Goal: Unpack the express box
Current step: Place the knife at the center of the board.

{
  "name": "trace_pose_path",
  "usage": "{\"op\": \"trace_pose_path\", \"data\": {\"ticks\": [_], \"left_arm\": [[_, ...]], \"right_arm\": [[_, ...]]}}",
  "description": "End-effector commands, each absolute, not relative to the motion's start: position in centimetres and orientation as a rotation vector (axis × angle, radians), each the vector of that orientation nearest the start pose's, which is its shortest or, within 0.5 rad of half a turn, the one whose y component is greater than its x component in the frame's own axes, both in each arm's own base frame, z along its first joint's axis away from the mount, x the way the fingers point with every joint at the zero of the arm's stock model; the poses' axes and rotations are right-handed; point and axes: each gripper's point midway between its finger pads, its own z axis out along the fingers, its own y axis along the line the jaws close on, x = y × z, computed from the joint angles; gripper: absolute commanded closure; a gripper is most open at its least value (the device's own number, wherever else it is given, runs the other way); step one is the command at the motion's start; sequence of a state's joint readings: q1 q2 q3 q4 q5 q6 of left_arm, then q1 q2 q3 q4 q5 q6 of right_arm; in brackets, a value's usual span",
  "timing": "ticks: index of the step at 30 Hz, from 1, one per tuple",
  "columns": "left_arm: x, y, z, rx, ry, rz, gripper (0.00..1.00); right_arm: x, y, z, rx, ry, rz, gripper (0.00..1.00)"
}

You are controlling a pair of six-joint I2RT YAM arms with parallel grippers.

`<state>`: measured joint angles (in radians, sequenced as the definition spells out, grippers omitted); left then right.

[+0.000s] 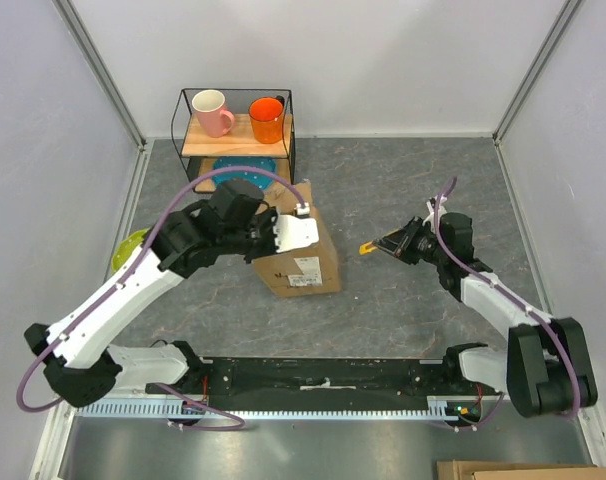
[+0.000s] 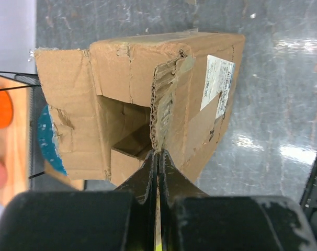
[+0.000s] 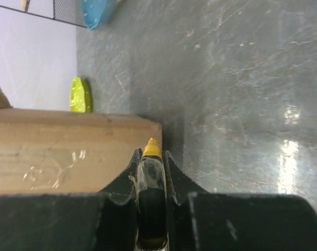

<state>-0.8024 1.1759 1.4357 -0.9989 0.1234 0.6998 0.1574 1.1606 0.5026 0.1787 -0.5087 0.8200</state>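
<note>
The express box (image 1: pixel 313 268) is a brown carton with a white label, standing mid-table with its top flaps torn open. In the left wrist view its opened top (image 2: pixel 122 112) and label (image 2: pixel 218 81) face me. My left gripper (image 1: pixel 281 240) sits over the box's left top edge, jaws shut on the corrugated edge of a raised flap (image 2: pixel 163 99). My right gripper (image 1: pixel 398 243) is right of the box, apart from it, shut on a yellow-and-black cutter (image 3: pixel 151 172). The cutter's yellow tip (image 1: pixel 366 248) points at the box's side (image 3: pixel 64 151).
A black wire shelf (image 1: pixel 288 120) at the back holds a pink mug (image 1: pixel 213 112), an orange mug (image 1: pixel 267 119) and a blue plate (image 1: pixel 245 166) below. A yellow-green object (image 1: pixel 131 246) lies by the left wall. The arms' base rail (image 1: pixel 323 375) runs along the near edge.
</note>
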Motion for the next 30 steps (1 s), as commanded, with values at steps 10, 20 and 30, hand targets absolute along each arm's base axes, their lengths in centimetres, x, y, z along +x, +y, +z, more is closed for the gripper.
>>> {"op": "trace_pose_path", "data": {"ticks": [10, 20, 30], "left_arm": [[24.1, -23.3, 31.4, 1.548, 1.587, 0.074, 0.98], [24.0, -24.8, 31.1, 1.579, 1.587, 0.087, 0.98], [24.5, -26.2, 31.2, 1.593, 1.536, 0.133, 0.98]], "right_arm": [[31.3, 13.4, 9.4, 0.296, 2.286, 0.903, 0.5], [30.0, 8.8, 9.0, 0.369, 2.388, 0.544, 0.02], [28.5, 6.8, 18.9, 0.344, 2.14, 0.465, 0.02]]}}
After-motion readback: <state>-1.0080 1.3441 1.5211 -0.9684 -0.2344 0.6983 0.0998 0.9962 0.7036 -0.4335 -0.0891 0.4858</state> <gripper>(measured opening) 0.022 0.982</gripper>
